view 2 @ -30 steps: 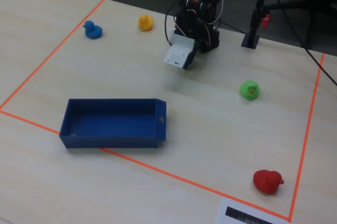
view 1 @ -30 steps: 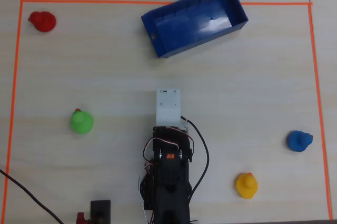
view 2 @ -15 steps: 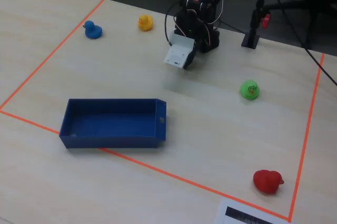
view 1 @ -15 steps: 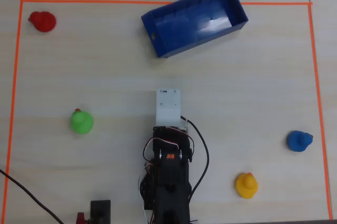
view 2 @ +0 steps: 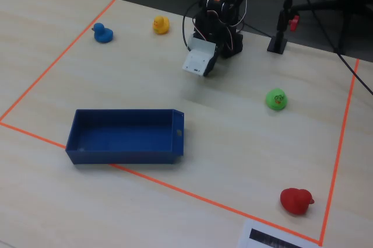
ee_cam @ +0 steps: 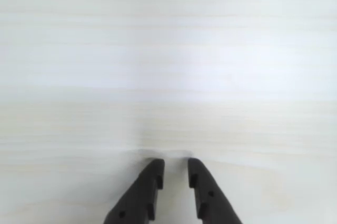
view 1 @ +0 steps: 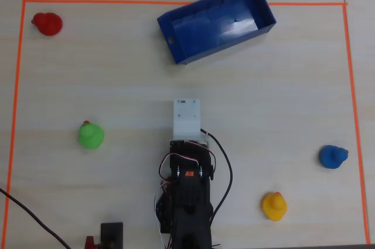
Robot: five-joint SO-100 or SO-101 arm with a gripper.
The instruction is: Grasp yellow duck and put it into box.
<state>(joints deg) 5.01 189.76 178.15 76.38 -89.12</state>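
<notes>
The arm sat folded low at the bottom centre of the overhead view, and the reach for the yellow duck (view 1: 273, 205) had not begun, by the look of it. The duck stood in the lower right of that view, well apart from the arm, with the blue duck (view 1: 332, 156) near it, up and to the right. To do this step well, the arm would have needed to swing right toward the yellow one, spread wide before descending, and come down over its body while keeping clear of the blue neighbour. In the wrist view the fingers (ee_cam: 152, 176) were nearly closed, only a narrow slit between the tips, clasping nothing, with bare pale surface (ee_cam: 168, 66) beneath. The box (view 1: 176, 51) waited empty in the upper middle of the overhead view.
</notes>
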